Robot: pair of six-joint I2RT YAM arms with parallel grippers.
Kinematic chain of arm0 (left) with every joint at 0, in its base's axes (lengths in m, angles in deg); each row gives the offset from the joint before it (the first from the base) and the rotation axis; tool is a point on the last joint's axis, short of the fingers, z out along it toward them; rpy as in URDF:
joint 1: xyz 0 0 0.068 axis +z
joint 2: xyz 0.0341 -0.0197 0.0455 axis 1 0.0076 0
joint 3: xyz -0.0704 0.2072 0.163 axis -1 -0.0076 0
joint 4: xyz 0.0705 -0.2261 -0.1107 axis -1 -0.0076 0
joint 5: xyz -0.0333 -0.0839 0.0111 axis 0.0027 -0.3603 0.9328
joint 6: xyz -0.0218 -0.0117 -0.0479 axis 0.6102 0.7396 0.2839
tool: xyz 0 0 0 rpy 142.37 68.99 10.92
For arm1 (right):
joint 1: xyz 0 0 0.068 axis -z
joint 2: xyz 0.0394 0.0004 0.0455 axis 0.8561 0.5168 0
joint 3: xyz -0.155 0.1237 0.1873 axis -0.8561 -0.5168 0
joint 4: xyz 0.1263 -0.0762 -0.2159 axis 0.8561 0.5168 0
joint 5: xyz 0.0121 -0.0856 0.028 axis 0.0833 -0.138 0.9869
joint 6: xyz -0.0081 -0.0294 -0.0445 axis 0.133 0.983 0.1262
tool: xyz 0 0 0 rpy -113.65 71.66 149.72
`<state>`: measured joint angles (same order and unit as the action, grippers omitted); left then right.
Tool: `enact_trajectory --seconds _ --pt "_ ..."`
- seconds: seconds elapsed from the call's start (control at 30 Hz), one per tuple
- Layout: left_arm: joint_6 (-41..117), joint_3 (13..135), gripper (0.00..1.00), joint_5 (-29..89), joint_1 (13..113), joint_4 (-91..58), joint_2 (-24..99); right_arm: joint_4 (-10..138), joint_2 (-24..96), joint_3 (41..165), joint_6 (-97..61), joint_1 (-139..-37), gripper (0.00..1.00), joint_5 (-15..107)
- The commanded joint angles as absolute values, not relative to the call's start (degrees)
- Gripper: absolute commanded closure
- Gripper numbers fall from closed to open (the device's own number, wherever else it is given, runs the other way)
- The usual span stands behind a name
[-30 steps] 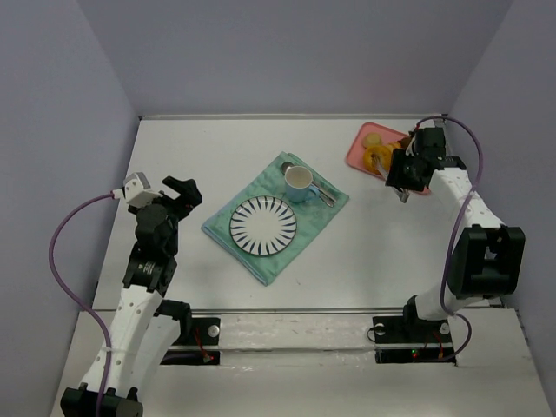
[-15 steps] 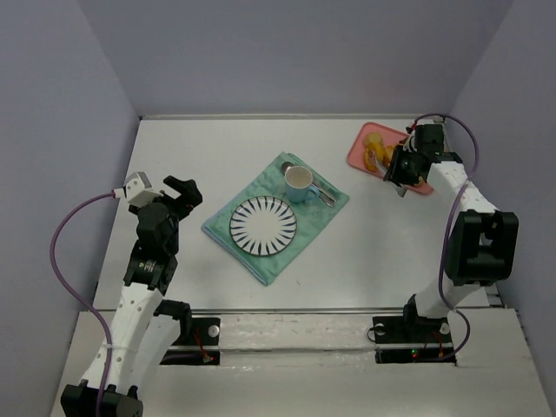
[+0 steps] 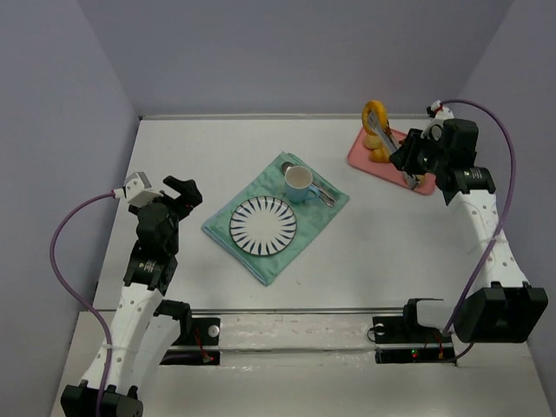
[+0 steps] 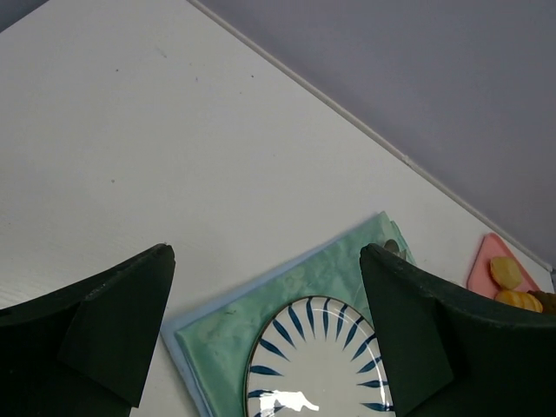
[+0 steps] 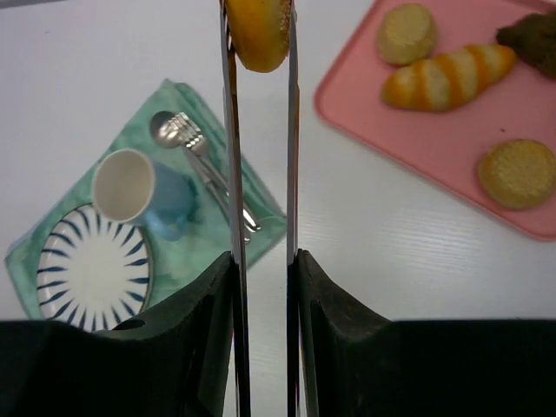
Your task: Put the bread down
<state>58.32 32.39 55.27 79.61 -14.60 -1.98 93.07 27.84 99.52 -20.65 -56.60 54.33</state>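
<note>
The bread [image 5: 258, 30], a golden-orange ring, is pinched on edge between the far tips of a pair of metal tongs [image 5: 233, 174]. The overhead view shows the bread [image 3: 375, 116] standing upright and, as far as that small view allows, lifted clear of the tray. The right pincer [image 5: 261, 261] is narrowed onto the two blades of the tongs, pressing them against the bread; the blades run straight out from its black fingers.

Right of the tongs in the wrist view lies a pink tray [image 5: 408, 139] carrying two small round buns [image 5: 407, 33] [image 5: 519, 174], a striped elongated roll [image 5: 447, 74] and a dark piece [image 5: 530, 35] cut off by the frame. Left of the tongs, on the white tabletop [image 5: 365, 252], a green cloth [image 5: 139, 126] bears a blue cup [image 5: 130, 184], a striped plate [image 5: 91, 269], and a spoon and fork [image 5: 187, 139] just beside the cup.

The left pincer [image 4: 265, 252] stands wide, with nothing between its jaws, well apart from the tray, the plate and cloth lying beyond its tips.
</note>
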Motion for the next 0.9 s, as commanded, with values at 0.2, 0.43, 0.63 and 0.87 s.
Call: enact_trajectory --seconds 0.2,0.43,0.63,0.87 --pt "57.7 33.1 0.01 53.7 79.8 -12.7 -3.6 90.7 20.6 99.4 -20.8 -72.1 0.83 63.9" --pt "57.8 33.0 0.01 53.7 79.8 -12.5 -3.8 89.1 26.6 97.2 -21.4 -95.0 0.81 64.3" --pt "57.8 32.8 0.01 53.0 79.8 -12.2 -3.6 87.8 34.3 93.9 -26.8 -103.4 0.78 65.4" --pt "57.9 32.5 0.01 52.2 79.8 -12.1 -3.9 87.5 38.8 89.7 -33.1 -103.4 0.75 60.5"
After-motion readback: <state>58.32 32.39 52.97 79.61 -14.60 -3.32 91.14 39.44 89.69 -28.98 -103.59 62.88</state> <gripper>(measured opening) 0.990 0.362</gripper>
